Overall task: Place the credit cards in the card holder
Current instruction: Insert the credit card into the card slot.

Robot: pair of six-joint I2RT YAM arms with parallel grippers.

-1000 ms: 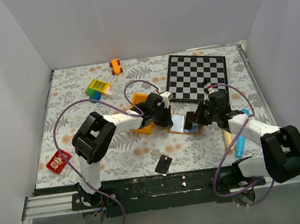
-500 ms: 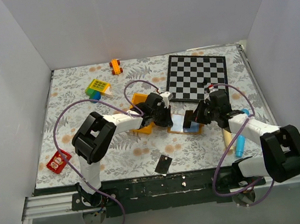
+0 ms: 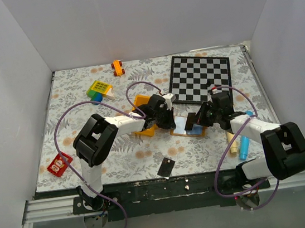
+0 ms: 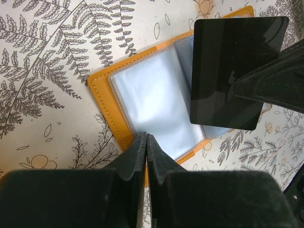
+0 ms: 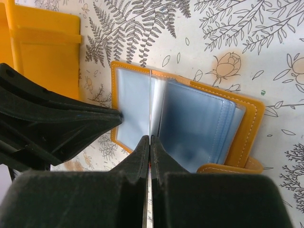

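The card holder lies open on the table, tan outside and pale blue inside. My left gripper is shut, its tips resting on the holder's near left edge. One black credit card hangs tilted over the holder's right half, gripped by the right fingers. In the right wrist view that card shows edge-on in my shut right gripper, pointing down between the holder's sleeves. A second credit card lies flat near the table's front edge.
A yellow bin stands just left of the holder, under the left arm. The chequered board lies behind. A blue pen and a beige stick lie by the right arm. Toy blocks, an orange car, a red packet.
The right arm has shifted slightly left, its gripper and card staying over the holder. The left arm and the holder have not moved.
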